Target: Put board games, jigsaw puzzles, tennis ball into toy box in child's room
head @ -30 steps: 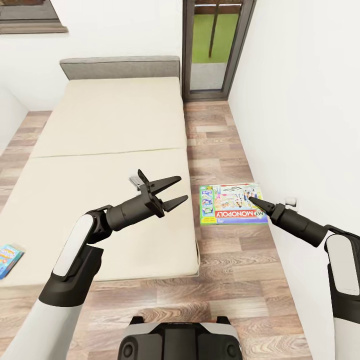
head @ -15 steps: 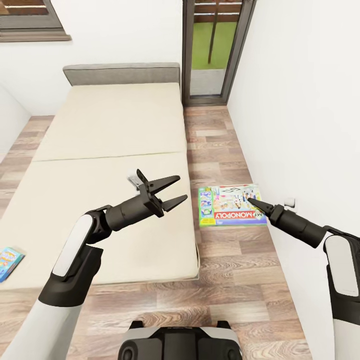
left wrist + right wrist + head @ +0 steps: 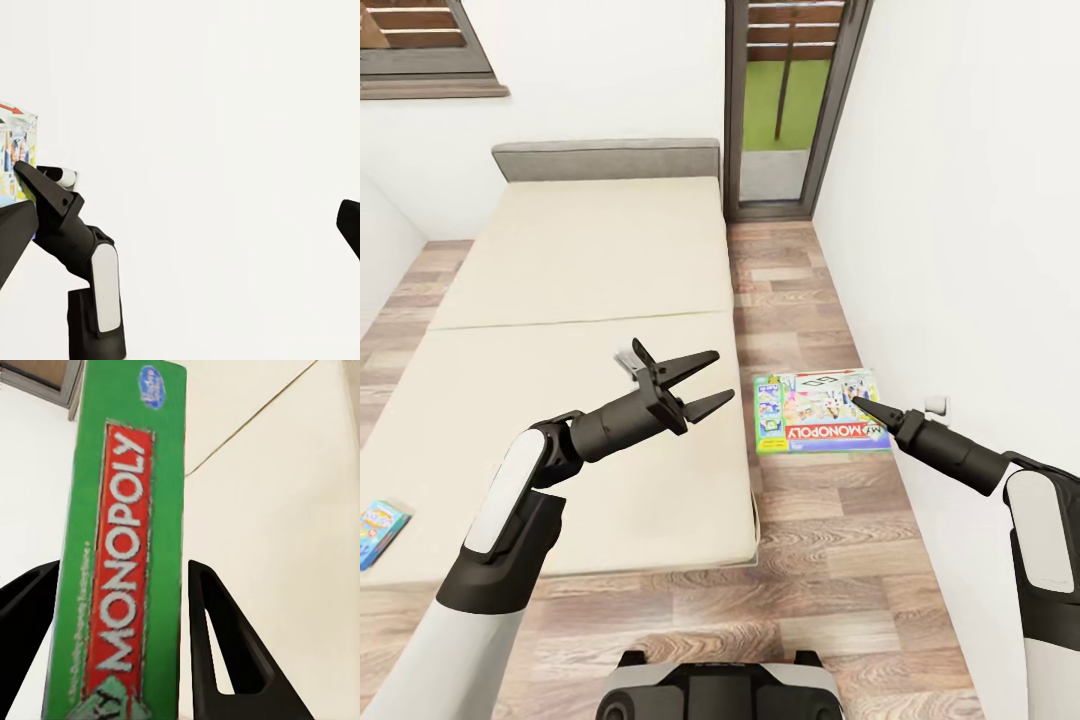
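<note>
Right gripper [image 3: 857, 403], jaws clamped on the Monopoly box [image 3: 819, 412], is carrying it beside the bed [image 3: 575, 330], left gripper [image 3: 705, 383] gaping, toy box likely next.

The head view looks forward and down from high, taking in the bed [image 3: 580, 340] beyond the left hand [image 3: 700, 385] and the Monopoly box [image 3: 820, 412] at the right hand [image 3: 857, 403]. The right wrist view sits very close to that box [image 3: 120, 562], seen edge-on between its fingers [image 3: 225, 652]. The left wrist view faces the white wall (catching the right hand [image 3: 26, 174] and the box's corner [image 3: 16, 150])
</note>
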{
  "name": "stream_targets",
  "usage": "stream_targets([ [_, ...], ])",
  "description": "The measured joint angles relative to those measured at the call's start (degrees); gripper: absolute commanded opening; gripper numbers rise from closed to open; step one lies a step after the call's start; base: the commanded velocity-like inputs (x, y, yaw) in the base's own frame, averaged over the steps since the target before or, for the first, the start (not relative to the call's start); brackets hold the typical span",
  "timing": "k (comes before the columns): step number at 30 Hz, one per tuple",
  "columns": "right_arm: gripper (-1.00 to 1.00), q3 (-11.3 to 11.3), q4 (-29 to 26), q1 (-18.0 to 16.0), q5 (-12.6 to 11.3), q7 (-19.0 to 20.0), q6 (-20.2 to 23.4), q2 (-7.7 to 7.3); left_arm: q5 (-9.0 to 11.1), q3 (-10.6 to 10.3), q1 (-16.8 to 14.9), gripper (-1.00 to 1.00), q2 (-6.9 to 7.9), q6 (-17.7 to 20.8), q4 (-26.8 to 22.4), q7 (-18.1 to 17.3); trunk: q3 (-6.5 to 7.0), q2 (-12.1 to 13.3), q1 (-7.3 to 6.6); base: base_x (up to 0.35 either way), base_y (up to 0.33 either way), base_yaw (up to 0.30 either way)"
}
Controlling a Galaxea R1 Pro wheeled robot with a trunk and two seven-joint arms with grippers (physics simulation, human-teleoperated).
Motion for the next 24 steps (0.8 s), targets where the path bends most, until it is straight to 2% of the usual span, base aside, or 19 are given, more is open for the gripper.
stream_targets([
  [24, -1.00, 0.07, 0.00, 0.01, 0.01, -0.01, -0.03, 0.01, -0.01, -0.01, 0.01, 1.00, 0.01, -0.07, 0.03, 0.06, 2.24, 0.00, 0.00, 0.000, 0.000, 0.000],
])
